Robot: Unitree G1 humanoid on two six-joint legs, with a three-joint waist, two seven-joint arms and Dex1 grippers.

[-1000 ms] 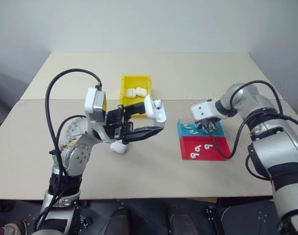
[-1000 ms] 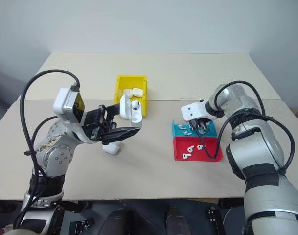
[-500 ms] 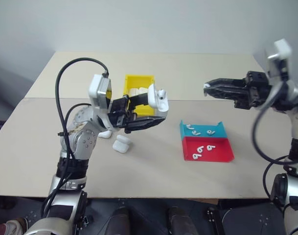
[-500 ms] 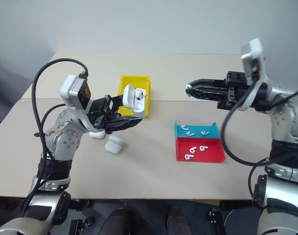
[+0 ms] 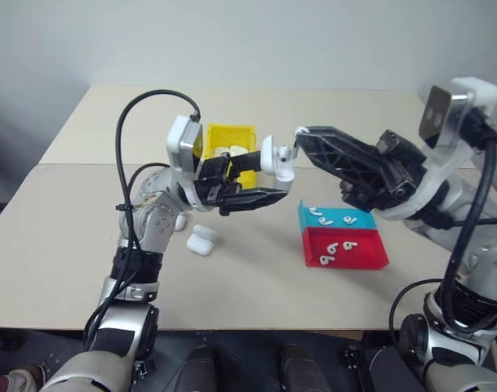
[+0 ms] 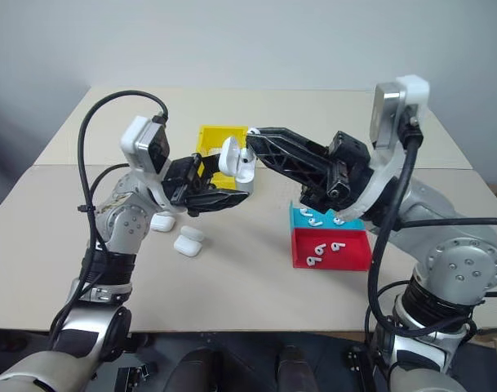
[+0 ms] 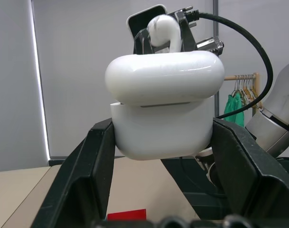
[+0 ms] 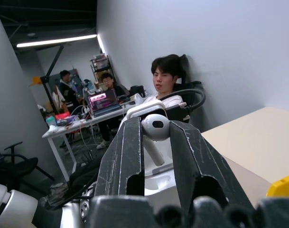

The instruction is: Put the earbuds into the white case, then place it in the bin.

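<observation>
My left gripper [image 5: 274, 173] is shut on the white case [image 5: 277, 160], holding it in the air in front of the yellow bin [image 5: 212, 136] with its lid flipped open. In the left wrist view the case [image 7: 163, 114] sits between the two black fingers. My right gripper [image 5: 299, 132] reaches in from the right, shut on one white earbud [image 8: 156, 128]. That earbud [image 7: 162, 29] hangs just above the case's open top, not touching it as far as I can tell. More earbuds [image 5: 333, 219] lie in the teal and red trays.
The bin holds white cases [image 5: 228, 150]. Two more cases [image 5: 201, 240] lie on the table under my left arm. A teal tray [image 5: 364, 211] and a red tray [image 5: 370, 255] sit right of centre. People sit at desks beyond the table in the right wrist view.
My right gripper has lifted from the teal tray with an earbud, rolled over and swung left to just above the case. My left gripper has carried the case slightly right and up.
</observation>
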